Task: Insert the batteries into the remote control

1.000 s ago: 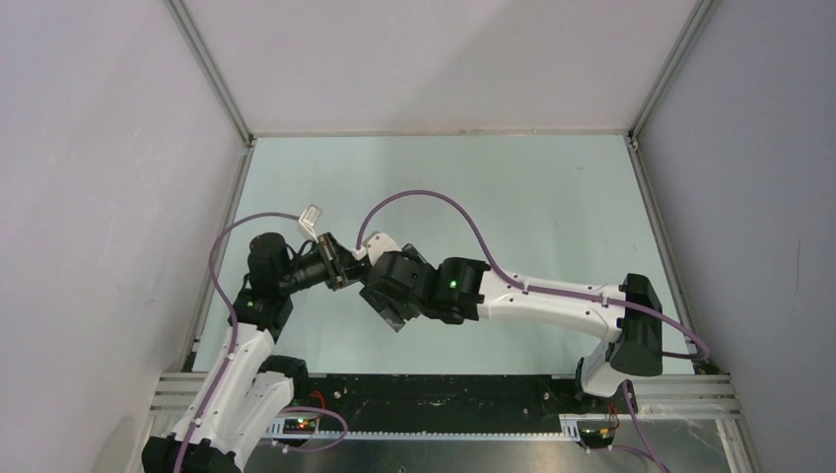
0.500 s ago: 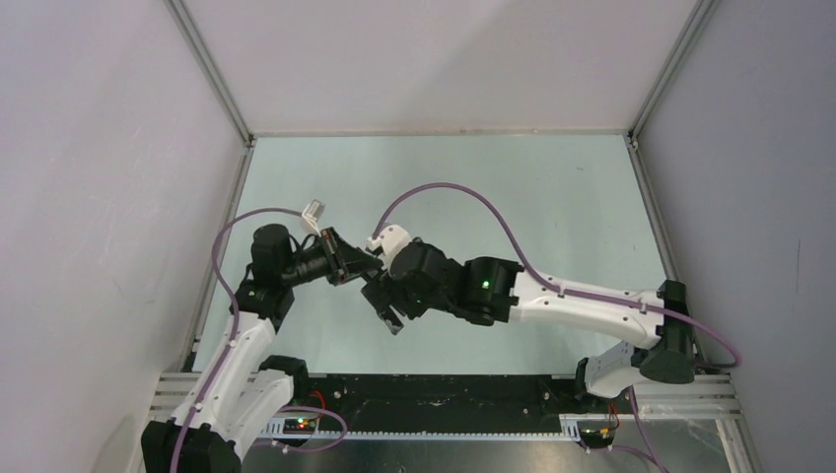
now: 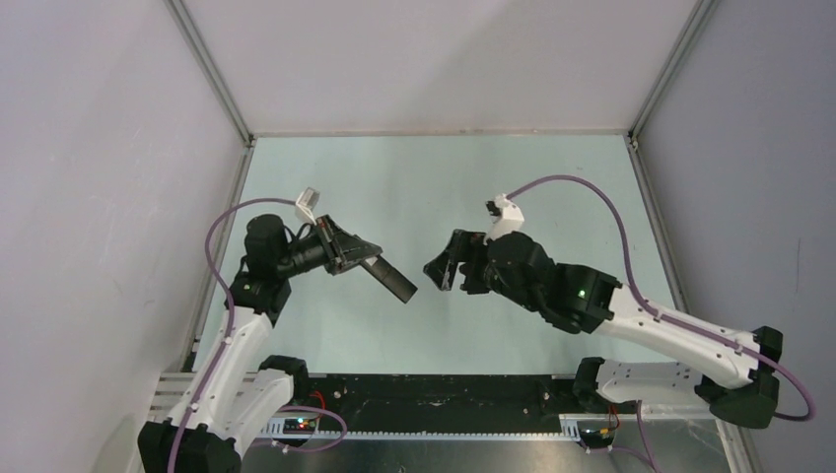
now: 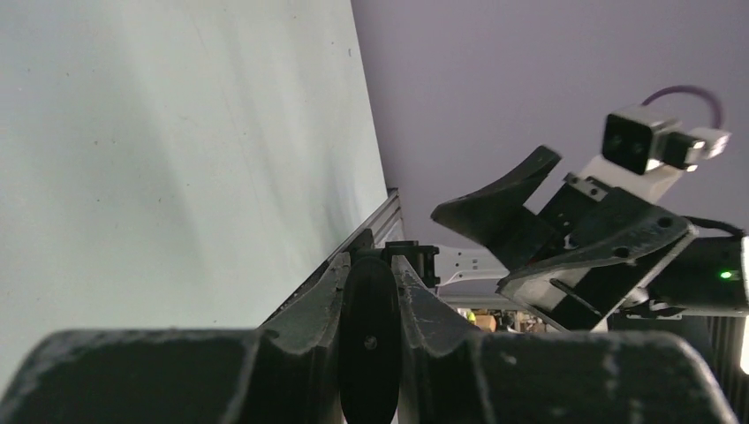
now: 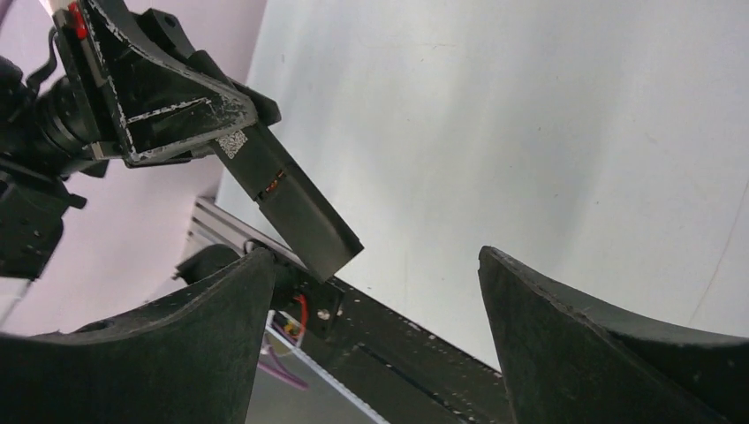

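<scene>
The remote control (image 3: 387,277) is a slim black bar held in the air, sticking out to the right and down from my left gripper (image 3: 347,254), which is shut on its near end. In the left wrist view its dark end (image 4: 369,336) sits pinched between the two fingers. The right wrist view shows the remote control (image 5: 296,208) from the side, with a small white label and a red mark near the left gripper (image 5: 177,97). My right gripper (image 3: 441,268) hangs open a short way right of the remote's tip, its jaws (image 5: 375,265) wide apart and empty. The batteries are out of view.
The pale green table (image 3: 513,187) lies below both arms, walled by grey panels on three sides. A black rail with wiring (image 3: 444,394) runs along the near edge. Purple cables (image 3: 577,187) loop above the arms.
My right arm has pulled back to the right, away from the left gripper, with its jaws open. The remote is now uncovered. The left gripper still holds it and has barely moved.
</scene>
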Motion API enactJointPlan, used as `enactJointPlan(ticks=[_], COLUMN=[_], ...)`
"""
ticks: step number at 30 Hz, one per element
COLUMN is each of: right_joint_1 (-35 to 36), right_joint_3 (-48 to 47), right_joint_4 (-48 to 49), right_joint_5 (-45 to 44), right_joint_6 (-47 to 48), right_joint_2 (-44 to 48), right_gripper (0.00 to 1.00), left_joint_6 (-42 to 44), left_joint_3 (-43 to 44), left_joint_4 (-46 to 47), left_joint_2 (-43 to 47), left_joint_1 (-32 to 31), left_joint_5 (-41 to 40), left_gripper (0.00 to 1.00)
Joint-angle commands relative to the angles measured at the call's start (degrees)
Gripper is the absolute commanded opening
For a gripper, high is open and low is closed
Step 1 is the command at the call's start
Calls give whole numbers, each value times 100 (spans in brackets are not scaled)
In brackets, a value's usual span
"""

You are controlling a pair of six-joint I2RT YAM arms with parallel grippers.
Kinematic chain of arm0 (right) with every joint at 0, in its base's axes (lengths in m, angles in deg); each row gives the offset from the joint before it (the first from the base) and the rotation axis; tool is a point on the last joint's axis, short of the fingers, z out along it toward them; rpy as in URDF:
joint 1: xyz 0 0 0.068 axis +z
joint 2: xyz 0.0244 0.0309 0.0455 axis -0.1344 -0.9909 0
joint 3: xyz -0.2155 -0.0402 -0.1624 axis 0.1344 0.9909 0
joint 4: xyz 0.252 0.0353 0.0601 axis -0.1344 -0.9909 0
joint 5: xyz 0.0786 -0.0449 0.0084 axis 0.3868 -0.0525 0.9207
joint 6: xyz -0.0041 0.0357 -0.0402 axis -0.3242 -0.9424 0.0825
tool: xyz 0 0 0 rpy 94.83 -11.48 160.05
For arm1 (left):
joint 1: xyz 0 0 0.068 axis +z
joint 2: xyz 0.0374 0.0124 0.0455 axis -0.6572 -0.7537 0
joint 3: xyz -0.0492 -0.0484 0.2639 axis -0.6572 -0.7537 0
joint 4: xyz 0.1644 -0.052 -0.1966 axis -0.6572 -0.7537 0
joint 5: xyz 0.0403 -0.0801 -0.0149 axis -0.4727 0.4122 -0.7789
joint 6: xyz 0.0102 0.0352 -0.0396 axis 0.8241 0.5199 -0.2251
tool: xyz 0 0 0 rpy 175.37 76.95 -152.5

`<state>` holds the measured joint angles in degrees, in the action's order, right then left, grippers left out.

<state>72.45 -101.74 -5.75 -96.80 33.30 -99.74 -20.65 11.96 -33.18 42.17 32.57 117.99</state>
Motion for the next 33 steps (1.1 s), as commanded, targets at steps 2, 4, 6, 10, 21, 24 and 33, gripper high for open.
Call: enactJointPlan(ticks=[2, 4, 6, 10, 21, 24, 33], right_joint_1=[54, 122, 160, 179, 104, 79, -8], right_joint_3=[405, 449, 489, 630, 862, 865, 862], right_joint_4=[772, 1007, 1228, 1706, 3114, 3417, 3873], right_joint_5=[-383, -363, -290, -113, 494, 606, 795], right_joint_6=[-1257, -1335, -1469, -1711, -1783, -1755, -1655], right_joint_2=[443, 476, 457, 391, 128, 43, -74], right_gripper=[91, 94, 96, 97, 92, 89, 78], left_joint_6=[-677, -1027, -1307, -1803, -2319, -2422, -2652], left_joint_3=[441, 529, 608, 783, 1251, 1331, 1407], left_joint_4=[125, 136, 156, 218, 278, 285, 383], left_joint_2=[27, 48, 60, 115, 439, 499, 579], left_joint_1=[-32, -28, -29, -34, -42, -38, -43], left_joint_5=[-82, -129, -174, -251, -285, -272, -249], left_gripper=[0, 0, 0, 0, 0, 0, 0])
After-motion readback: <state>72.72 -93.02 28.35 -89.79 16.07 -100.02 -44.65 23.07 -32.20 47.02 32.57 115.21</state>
